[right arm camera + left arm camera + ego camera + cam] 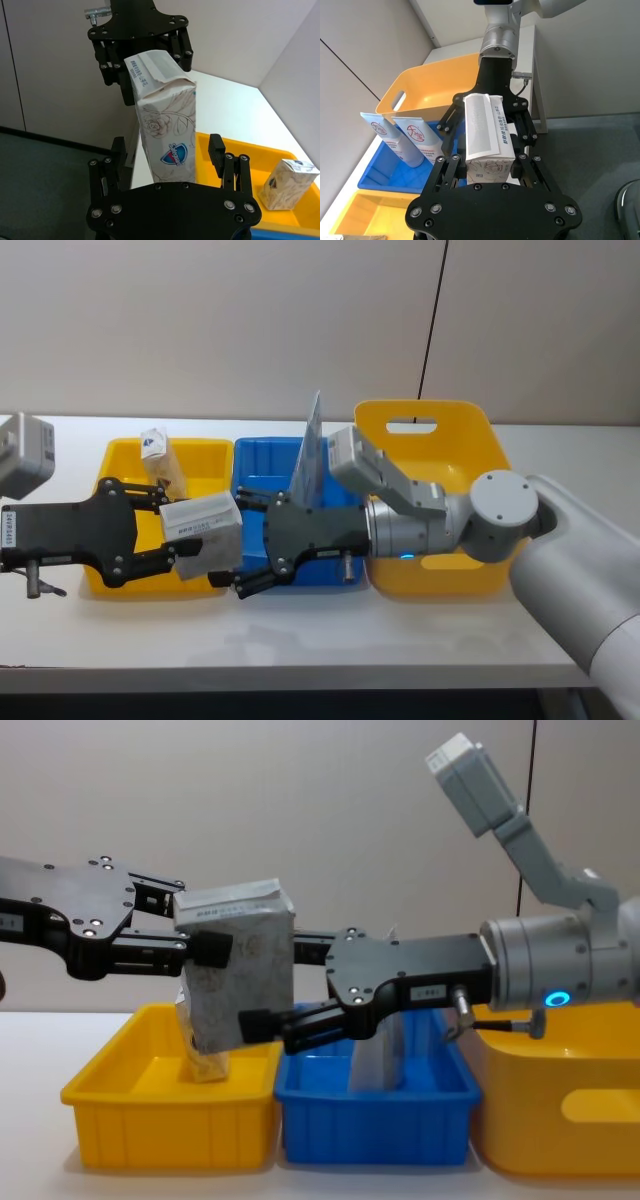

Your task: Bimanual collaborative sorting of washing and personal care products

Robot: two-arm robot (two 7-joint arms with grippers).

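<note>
Three bins sit side by side on a white table. The small yellow bin is on the left. The blue bin is in the middle, touching it. The big yellow bin on the right has a handle hole. A thin black seam runs down the grey wall behind.
</note>
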